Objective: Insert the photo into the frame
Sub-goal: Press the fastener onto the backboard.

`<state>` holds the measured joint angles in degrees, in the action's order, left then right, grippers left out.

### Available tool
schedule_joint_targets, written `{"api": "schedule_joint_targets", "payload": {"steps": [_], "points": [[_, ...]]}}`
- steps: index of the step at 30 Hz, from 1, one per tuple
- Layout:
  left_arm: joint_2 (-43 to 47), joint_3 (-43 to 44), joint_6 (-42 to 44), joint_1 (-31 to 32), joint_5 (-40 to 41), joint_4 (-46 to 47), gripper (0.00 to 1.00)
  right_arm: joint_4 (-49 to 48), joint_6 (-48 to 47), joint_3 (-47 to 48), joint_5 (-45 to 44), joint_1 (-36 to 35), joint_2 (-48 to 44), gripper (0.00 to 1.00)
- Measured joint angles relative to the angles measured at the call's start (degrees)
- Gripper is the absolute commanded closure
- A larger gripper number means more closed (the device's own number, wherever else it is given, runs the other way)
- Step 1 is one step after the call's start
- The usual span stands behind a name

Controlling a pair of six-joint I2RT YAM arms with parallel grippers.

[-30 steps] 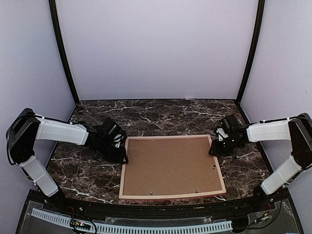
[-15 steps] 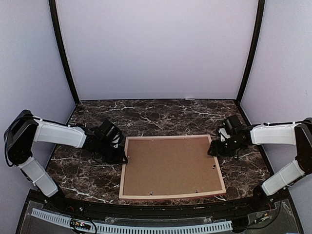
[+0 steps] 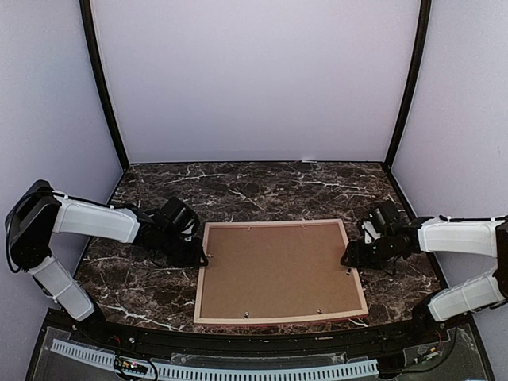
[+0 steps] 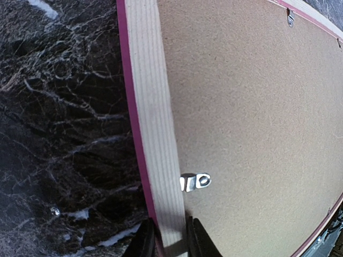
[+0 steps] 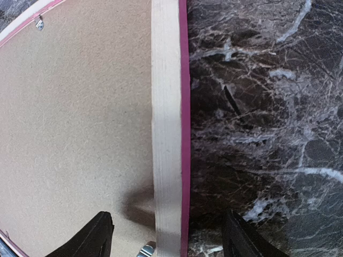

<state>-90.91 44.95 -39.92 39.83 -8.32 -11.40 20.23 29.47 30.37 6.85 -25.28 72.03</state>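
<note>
Sliding down from the upper right corner of the frame (image 3: 278, 319), the right gripper (image 3: 354, 258) now sits midway along the right rail, released, its fingers spread wide to either side of the moulding. The left gripper (image 3: 198, 255) is clenched on the left rail, probably to steady the frame, which lies face down at the middle of the bench's front edge. A hardboard backing panel (image 3: 278, 266) fills it; the photo is not visible.

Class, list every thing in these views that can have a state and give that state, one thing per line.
thin pink wooden frame: lying back-up, flat on the dark marble table.
brown hardboard backing panel: seated inside the frame.
left gripper: shut on the frame's left rail.
right gripper: open, straddling the right rail.
</note>
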Motion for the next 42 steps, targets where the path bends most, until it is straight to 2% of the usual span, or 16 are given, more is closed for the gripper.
{"api": "schedule_joint_targets", "payload": {"steps": [6,26,42], "points": [[0.0,0.0,0.0,0.2,0.2,0.0,0.77,-0.5,2.4,-1.5,0.2,-1.2,-1.5,0.41],[0.0,0.0,-0.2,0.3,0.3,0.0,0.77,-0.3,5.2,-2.5,-0.1,-3.1,-2.3,0.61],[0.0,0.0,-0.2,0.3,0.3,0.0,0.77,0.7,5.4,-2.7,-1.5,-3.3,-3.1,0.71]]}}
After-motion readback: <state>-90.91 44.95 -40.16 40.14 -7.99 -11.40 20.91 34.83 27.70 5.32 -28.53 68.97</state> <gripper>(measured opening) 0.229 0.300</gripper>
